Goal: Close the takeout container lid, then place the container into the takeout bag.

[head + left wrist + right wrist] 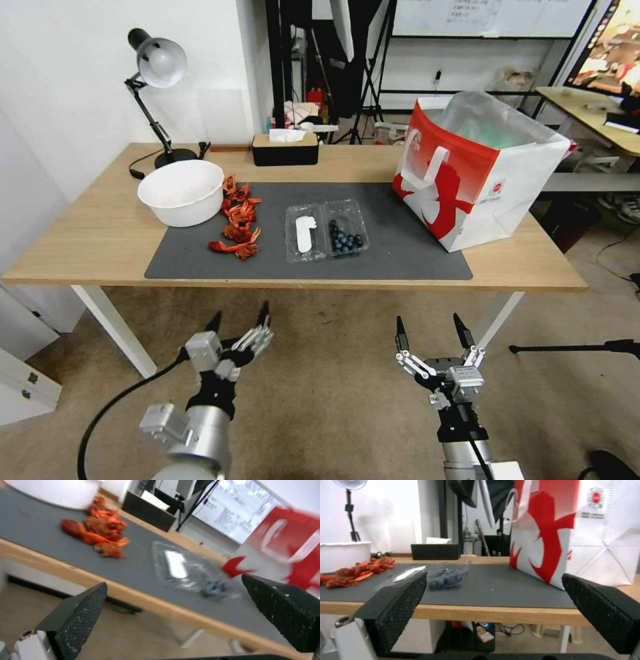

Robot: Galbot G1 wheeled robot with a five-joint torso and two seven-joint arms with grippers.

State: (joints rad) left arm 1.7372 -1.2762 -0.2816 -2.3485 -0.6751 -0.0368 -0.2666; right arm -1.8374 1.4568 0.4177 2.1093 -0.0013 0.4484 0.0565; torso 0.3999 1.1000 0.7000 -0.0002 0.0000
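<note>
Clear takeout container (326, 232) lies open on the table, beyond both grippers' spread fingers (263, 313)

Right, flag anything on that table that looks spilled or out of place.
A heap of orange-red crayfish shells lies loose on the dark grey mat, beside the round white bowl rather than in it. The clear plastic clamshell container lies open flat, its blueberries uncovered. Nothing else stands out.

Clear, glossy thin plastic forms the takeout container (326, 231) — it lies on a matt grey mat (400, 257) over the smooth wood table (100, 233); the takeout bag (477, 173) holds a translucent plastic liner (490, 120).
</note>
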